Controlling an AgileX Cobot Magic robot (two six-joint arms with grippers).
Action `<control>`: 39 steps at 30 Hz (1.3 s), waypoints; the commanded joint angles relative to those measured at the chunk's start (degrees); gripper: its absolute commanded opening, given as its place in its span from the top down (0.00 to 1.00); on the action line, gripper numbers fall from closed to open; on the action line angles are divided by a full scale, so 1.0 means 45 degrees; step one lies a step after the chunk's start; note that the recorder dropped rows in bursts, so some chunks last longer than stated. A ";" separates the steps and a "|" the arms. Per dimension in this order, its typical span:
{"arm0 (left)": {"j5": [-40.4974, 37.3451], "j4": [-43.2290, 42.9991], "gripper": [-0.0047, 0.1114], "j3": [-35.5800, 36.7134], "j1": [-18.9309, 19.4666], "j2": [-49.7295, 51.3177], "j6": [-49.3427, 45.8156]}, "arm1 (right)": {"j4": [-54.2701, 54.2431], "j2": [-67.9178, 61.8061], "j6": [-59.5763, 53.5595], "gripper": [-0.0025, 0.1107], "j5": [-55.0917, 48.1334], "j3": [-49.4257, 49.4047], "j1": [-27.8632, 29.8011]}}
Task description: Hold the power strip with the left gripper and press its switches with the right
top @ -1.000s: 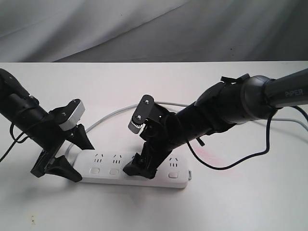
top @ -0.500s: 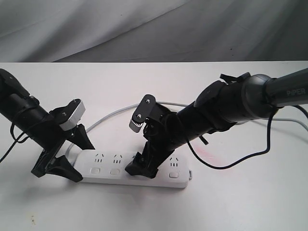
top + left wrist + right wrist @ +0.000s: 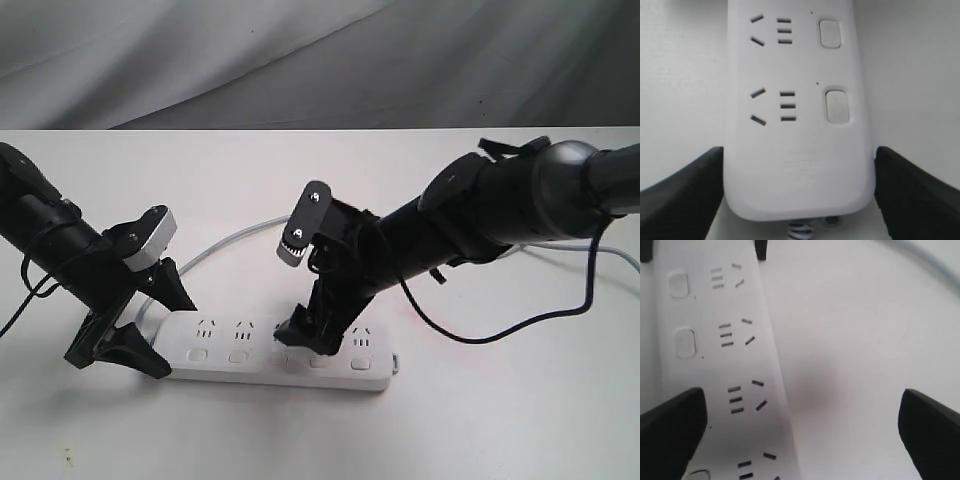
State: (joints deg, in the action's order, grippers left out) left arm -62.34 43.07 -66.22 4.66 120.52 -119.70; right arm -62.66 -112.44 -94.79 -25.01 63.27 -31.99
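Observation:
The white power strip (image 3: 270, 350) lies flat on the white table, and its grey cord (image 3: 225, 243) curves away behind it. My left gripper (image 3: 150, 322) is shut on its left end; in the left wrist view both black fingers (image 3: 685, 192) press against the sides of the power strip (image 3: 795, 140). Two switches (image 3: 837, 106) show there. My right gripper (image 3: 308, 338) is open wide and low over the strip's middle. In the right wrist view one finger (image 3: 670, 432) hangs over the switch side of the power strip (image 3: 735, 365). I cannot tell whether it touches a switch (image 3: 685, 342).
A loose black cable (image 3: 480, 338) loops down from the right arm to the table, right of the strip. A grey cloth backdrop (image 3: 320, 60) rises behind the table's far edge. The cord (image 3: 925, 257) runs across the table beyond the right gripper.
My right gripper has moved a little to the right along the strip and risen slightly, and its arm has swung right. The left gripper and the strip have stayed put.

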 commanded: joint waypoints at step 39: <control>-0.0139 -0.0070 0.49 -0.0006 -0.0002 -0.0049 -0.0060 | -0.2115 0.0160 -0.2578 0.14 -0.0394 -0.1520 0.1064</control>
State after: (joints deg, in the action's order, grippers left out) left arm -62.45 42.96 -66.22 4.66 120.52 -119.70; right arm -72.09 -111.79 -105.47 -27.63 56.55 -27.39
